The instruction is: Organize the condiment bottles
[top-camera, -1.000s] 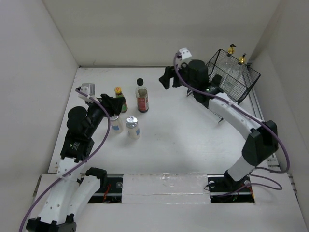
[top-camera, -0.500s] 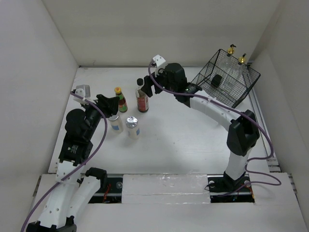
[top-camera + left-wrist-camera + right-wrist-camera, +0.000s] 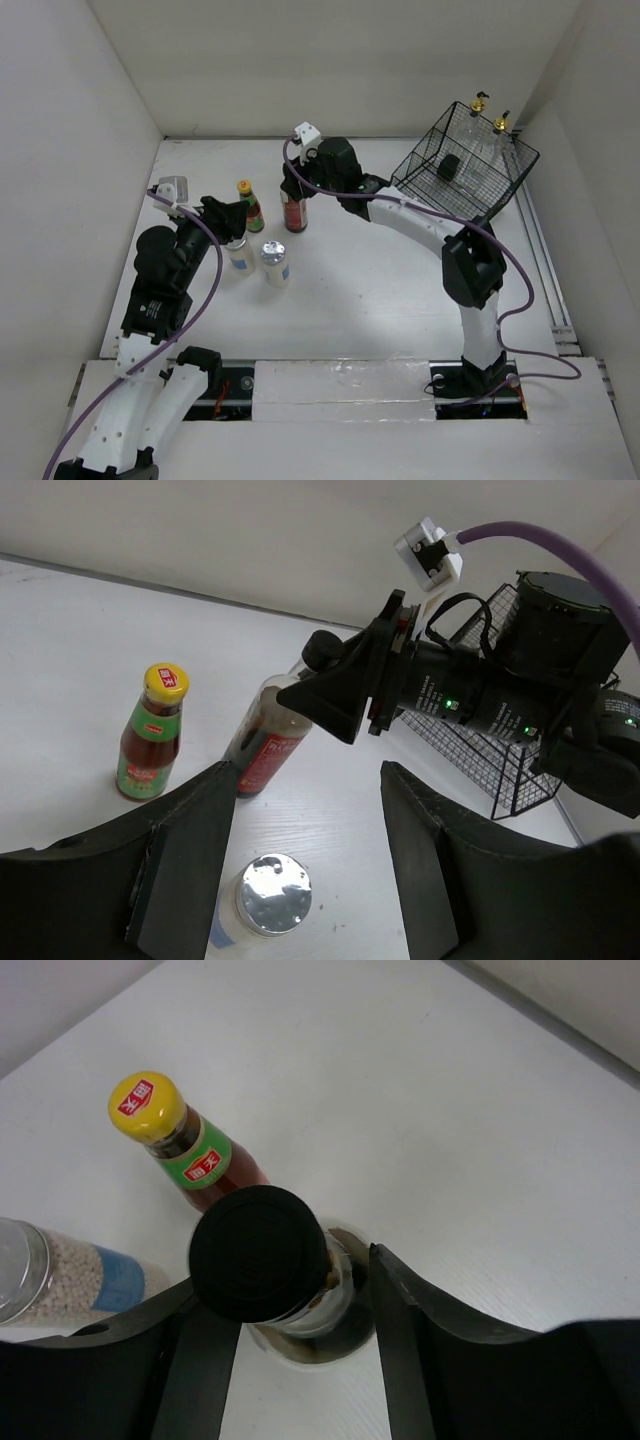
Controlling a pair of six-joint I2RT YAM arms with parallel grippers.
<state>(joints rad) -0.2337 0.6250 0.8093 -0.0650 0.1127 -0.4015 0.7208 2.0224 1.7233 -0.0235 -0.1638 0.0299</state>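
Inside right claw (image 3: pixel 285 1285), black-capped bottle (image 3: pixel 258 1252)

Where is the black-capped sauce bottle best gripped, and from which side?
The neck of the black-capped sauce bottle, just under the cap, from the right side: it stands cap-up, the cap is wider than the neck, and the yellow-capped bottle stands close beside.

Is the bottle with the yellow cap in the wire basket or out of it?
Out. The yellow-capped bottle stands upright on the table, away from the basket.
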